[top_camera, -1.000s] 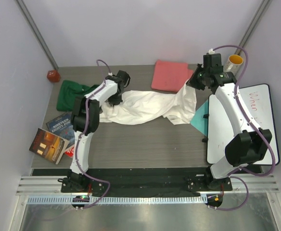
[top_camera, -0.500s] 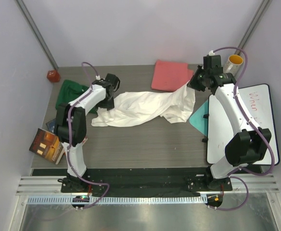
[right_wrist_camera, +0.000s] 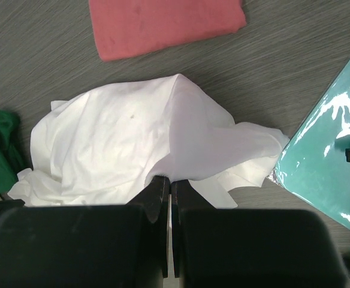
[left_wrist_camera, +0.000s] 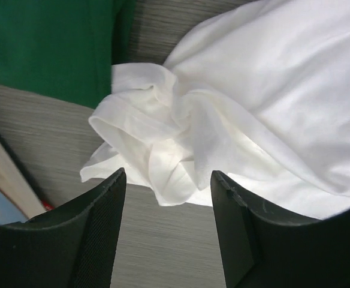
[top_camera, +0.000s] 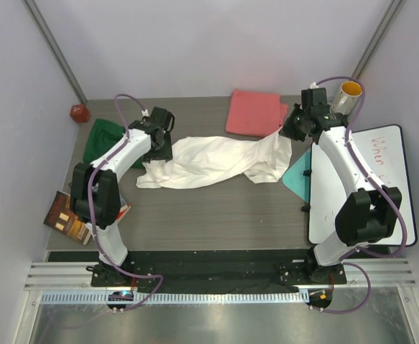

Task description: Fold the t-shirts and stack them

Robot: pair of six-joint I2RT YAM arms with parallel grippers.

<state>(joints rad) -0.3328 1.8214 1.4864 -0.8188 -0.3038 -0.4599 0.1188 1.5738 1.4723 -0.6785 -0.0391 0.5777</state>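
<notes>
Grey wood-grain table (top_camera: 217,215) underneath. Spread wide and empty, left gripper (left_wrist_camera: 168,180) — bunched edge of white t-shirt (left_wrist_camera: 163,150) just beyond its tips. Pinched shut on a raised fold of it, right gripper (right_wrist_camera: 170,186). Soft, light, limp cloth — probably best taken at corners or hem. Red scrawl on whiteboard (top_camera: 389,172), book covers (top_camera: 69,215): unreadable.

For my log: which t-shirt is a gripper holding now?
The white t-shirt: the right gripper is shut on its edge; the green t-shirt and pink t-shirt lie free.
</notes>
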